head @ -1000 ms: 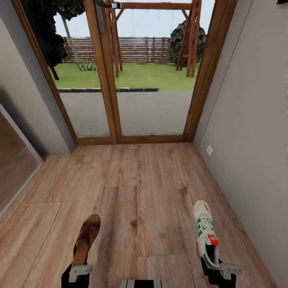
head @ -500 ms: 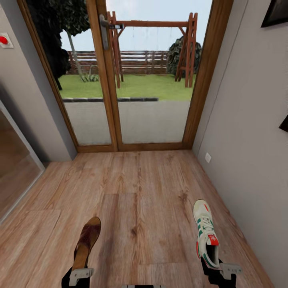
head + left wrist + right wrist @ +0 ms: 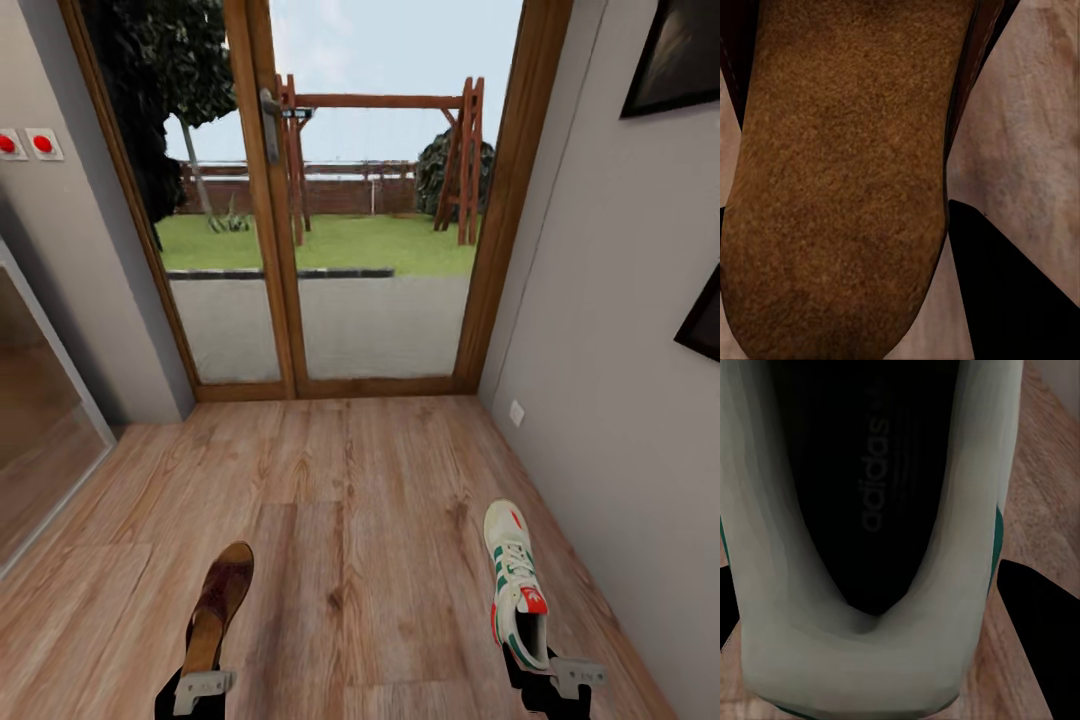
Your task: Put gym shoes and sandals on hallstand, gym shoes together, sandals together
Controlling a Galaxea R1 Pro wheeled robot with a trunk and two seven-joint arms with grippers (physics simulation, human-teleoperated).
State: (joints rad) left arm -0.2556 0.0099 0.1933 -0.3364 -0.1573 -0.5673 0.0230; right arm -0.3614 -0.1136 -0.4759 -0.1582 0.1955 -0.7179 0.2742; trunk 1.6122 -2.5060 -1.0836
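Wood-plank corridor floor (image 3: pixel 360 520) runs ahead to the glazed door (image 3: pixel 340 220) in the head view; nearer us than that door, our left gripper (image 3: pixel 203 685) carries a sandal (image 3: pixel 218 605) and our right gripper (image 3: pixel 556 675) a gym shoe (image 3: pixel 517 585), both above the planks. At the left wrist, our jaws pinch the sandal's heel (image 3: pixel 840 180). At the right wrist, they clamp the shoe's heel rim (image 3: pixel 862 660). Both heel-end holds look thin to us; a hard turn could shake either loose.

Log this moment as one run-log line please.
left gripper: shut on sandal | right gripper: shut on gym shoe | facing glass door | hallstand: not seen
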